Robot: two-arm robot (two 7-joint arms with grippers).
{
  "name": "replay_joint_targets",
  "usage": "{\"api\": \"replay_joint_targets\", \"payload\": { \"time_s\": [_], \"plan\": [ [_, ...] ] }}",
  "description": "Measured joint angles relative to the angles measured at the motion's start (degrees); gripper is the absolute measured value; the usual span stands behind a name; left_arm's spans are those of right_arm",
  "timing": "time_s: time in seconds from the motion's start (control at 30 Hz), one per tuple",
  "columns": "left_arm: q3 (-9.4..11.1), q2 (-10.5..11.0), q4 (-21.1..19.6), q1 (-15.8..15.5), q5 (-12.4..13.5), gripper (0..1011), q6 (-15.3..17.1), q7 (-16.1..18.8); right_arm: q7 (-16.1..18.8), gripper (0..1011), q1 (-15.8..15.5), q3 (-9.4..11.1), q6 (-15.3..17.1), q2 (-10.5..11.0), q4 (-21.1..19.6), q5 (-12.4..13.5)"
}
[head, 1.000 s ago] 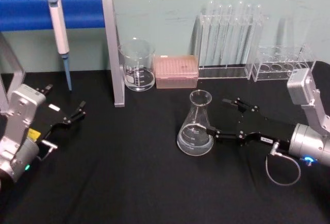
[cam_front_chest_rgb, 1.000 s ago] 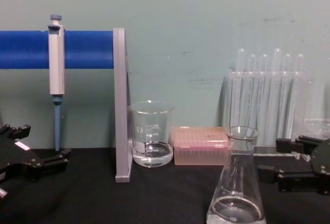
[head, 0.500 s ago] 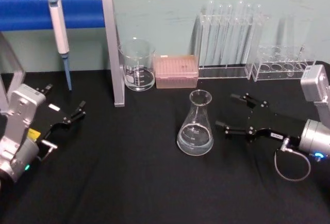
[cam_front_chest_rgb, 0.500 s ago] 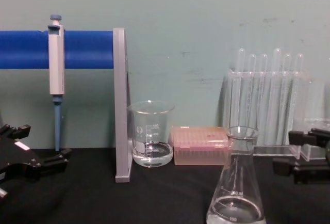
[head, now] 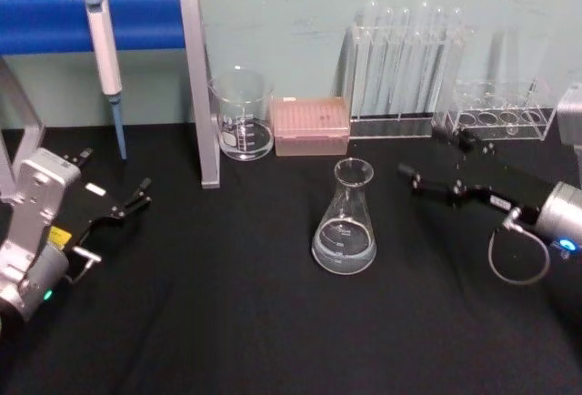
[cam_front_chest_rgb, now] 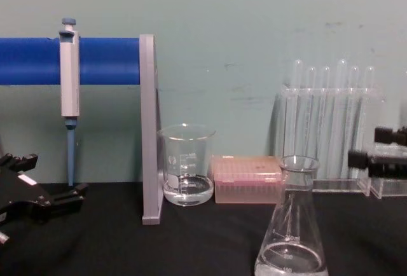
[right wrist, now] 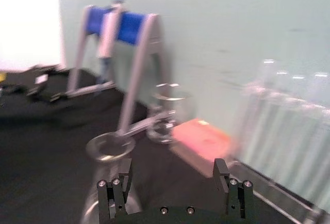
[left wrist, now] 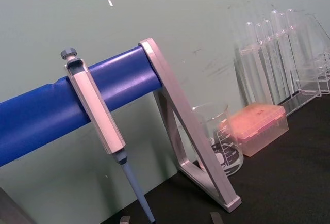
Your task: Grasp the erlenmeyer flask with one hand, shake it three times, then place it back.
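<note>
The erlenmeyer flask [head: 344,224] stands upright on the black table, with a little clear liquid in its base. It also rises at the lower right of the chest view [cam_front_chest_rgb: 291,241]. My right gripper [head: 429,156] hovers open to the flask's right, toward the test tube racks, clear of the glass with nothing between its fingers. It enters the chest view at the right edge [cam_front_chest_rgb: 370,149]. In the right wrist view its two fingers [right wrist: 116,193] stand wide apart, and the flask's rim [right wrist: 110,147] lies ahead of one finger. My left gripper [head: 114,178] rests open at the far left.
A blue bar on a grey stand [head: 198,86] holds a pipette [head: 104,54] at the back left. A glass beaker [head: 242,115], a pink tip box [head: 311,126], a rack of tall test tubes [head: 405,72] and a low clear rack [head: 496,113] line the back.
My right gripper has pulled back from the flask, moving right and toward the racks with its fingers open. The flask stays standing in place. The left arm has not moved.
</note>
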Motion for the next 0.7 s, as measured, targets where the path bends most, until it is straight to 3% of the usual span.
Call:
{"api": "replay_joint_targets", "payload": {
  "time_s": [0.2,0.33,0.7],
  "plan": [
    [0.0,0.0,0.0,0.0,0.0,1001,0.0,0.0,-10.8,1003,-0.9,2.7,1.6,-4.4,-0.1,-1.6],
    [0.0,0.0,0.0,0.0,0.0,1001,0.0,0.0,-15.7,1003,-1.3,3.5,2.4,-6.8,-0.1,-3.1],
    [0.0,0.0,0.0,0.0,0.0,1001,0.0,0.0,-25.3,1003,-2.7,3.6,2.4,-12.4,2.0,-8.6]
  ]
}}
